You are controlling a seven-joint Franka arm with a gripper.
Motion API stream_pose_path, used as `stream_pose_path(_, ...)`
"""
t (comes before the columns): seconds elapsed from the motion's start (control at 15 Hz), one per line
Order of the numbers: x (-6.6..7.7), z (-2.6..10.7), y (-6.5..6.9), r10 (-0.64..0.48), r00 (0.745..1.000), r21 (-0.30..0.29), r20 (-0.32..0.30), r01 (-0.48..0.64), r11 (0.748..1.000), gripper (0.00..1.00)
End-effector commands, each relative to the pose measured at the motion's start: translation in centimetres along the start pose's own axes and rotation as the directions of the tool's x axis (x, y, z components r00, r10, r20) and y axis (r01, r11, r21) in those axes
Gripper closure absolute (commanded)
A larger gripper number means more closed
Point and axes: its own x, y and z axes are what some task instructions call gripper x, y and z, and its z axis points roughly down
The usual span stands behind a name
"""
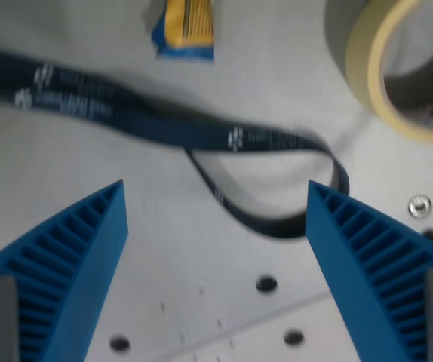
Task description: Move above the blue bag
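Gripper (216, 197) wide open, holding nothing, I see; strap (164, 124) crosses the table (66, 162), bag (186, 29) at far edge.

Gripper (216, 197) spread wide — blue ribbed fingers (73, 256) apart.

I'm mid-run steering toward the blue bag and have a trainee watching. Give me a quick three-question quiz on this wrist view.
1. True or false: the gripper is closed on the dark strap.
2. Where does the blue bag sit in the wrist view? A) top edge, left of centre B) between the fingertips C) bottom right corner
3. Fill in: the object at the top right of the wrist view is a roll of ____.

Key
1. False: the jaws stand wide apart, with nothing between them but the strap's loop lying on the table.
2. A
3. tape
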Motion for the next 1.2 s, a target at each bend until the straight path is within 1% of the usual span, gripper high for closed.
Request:
stream_pose_path(0.07,1.8,1.0,0.0,0.141,0.99,-0.019,0.008,-0.141,0.99,0.0)
stream_pose_path(0.73,6.9,5.7,-0.1,0.216,0.976,-0.004,0.002,-0.216,0.976,0.0)
stream_pose_path(0.93,8.3,6.9,-0.2,0.227,0.974,0.004,-0.001,-0.227,0.974,0.0)
stream_pose_path(1.2,9.6,8.0,-0.3,0.232,0.973,0.007,-0.01,-0.232,0.973,0.0)
